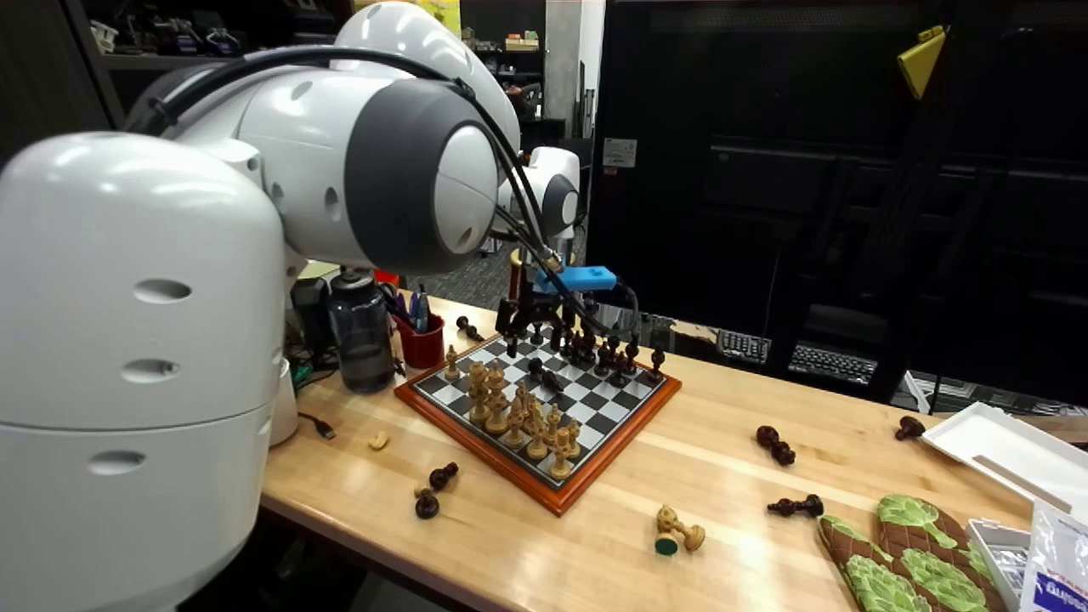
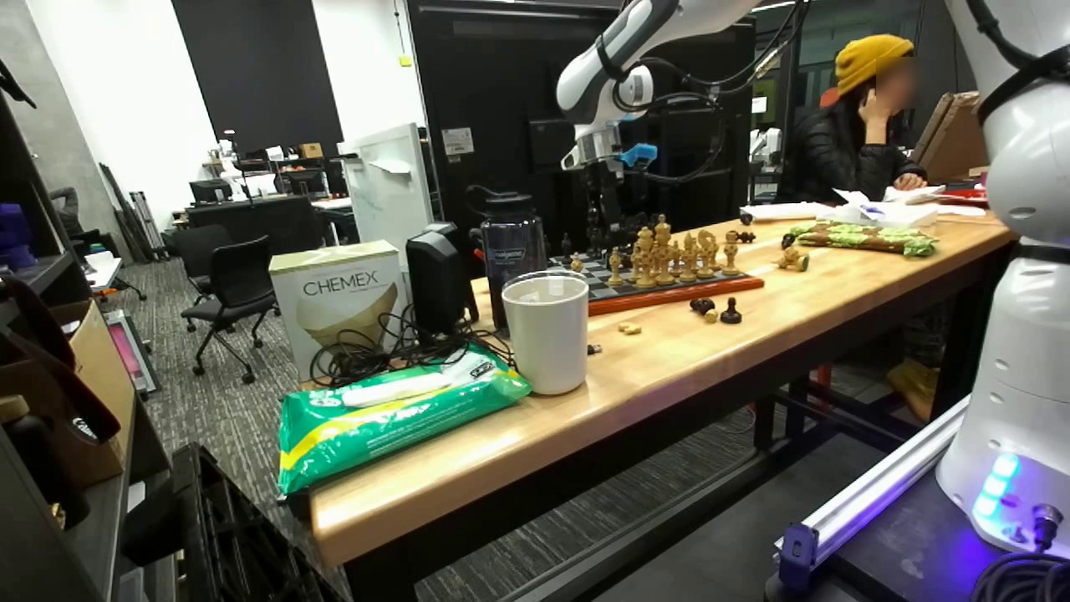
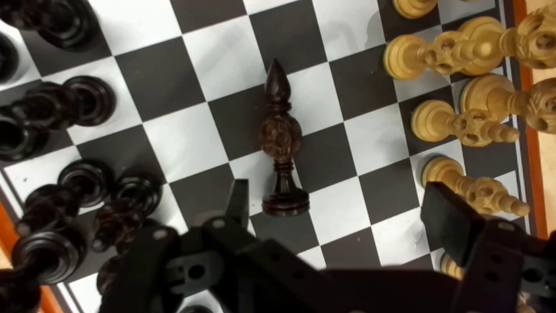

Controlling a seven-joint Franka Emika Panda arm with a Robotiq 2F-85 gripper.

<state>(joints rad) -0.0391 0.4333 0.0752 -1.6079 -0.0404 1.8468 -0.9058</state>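
Observation:
My gripper point(image 3: 343, 209) stands open above the chessboard point(image 1: 616, 442), its fingers wide apart with nothing held between them. A dark brown chess piece point(image 3: 281, 137) with a pointed top and carved round middle lies on its side on the squares. Its base is toward the gripper, nearer the left finger point(image 3: 239, 198) in the wrist view, and does not touch it. The right finger point(image 3: 449, 221) overlaps the row of pale wooden pieces point(image 3: 471, 124) in that view. Dark pieces point(image 3: 89, 102) stand along the opposite side. In an exterior view the gripper point(image 1: 535, 340) hangs near those dark pieces.
Fallen dark pieces point(image 1: 775, 445) and pale pieces point(image 1: 680, 531) lie on the table around the board. A red pen cup point(image 1: 422, 342) and a water bottle point(image 1: 360, 331) stand beside it. A leaf-patterned mitt point(image 1: 922, 557), white lid point(image 1: 1011, 450) and white mug point(image 2: 547, 339) are also there.

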